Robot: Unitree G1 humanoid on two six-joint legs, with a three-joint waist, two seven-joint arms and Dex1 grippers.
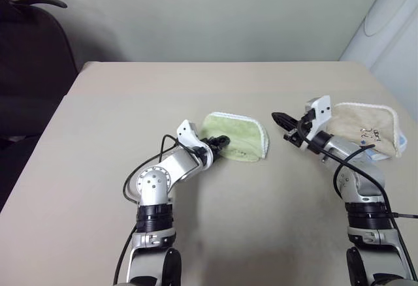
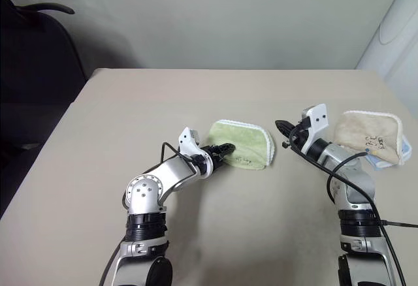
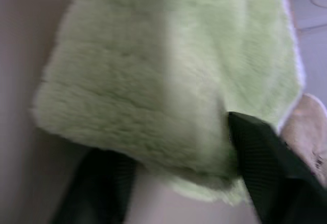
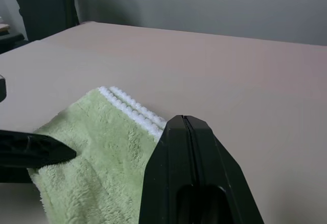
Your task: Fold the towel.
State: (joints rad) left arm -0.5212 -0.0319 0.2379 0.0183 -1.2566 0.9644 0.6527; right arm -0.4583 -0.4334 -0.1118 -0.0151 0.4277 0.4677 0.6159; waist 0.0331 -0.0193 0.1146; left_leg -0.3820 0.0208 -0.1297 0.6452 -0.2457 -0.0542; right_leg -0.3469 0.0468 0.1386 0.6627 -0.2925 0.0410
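The towel (image 1: 236, 136), light green with white edging, lies folded in the middle of the tan table (image 1: 196, 83). My left gripper (image 1: 220, 143) reaches its near left edge. In the left wrist view the towel (image 3: 163, 81) lies between the two black fingers (image 3: 265, 168), which stand apart, one under the cloth and one beside it. My right gripper (image 1: 281, 117) hovers to the right of the towel, pointing left, shut and empty. The right wrist view shows its closed fingers (image 4: 186, 132) above the towel's stitched edge (image 4: 130, 109).
A beige towel with white edging (image 1: 367, 126) lies at the table's right edge on something blue (image 1: 400, 143). A black chair (image 1: 29, 70) stands off the table's left side. A white object (image 1: 392, 18) rises at the far right.
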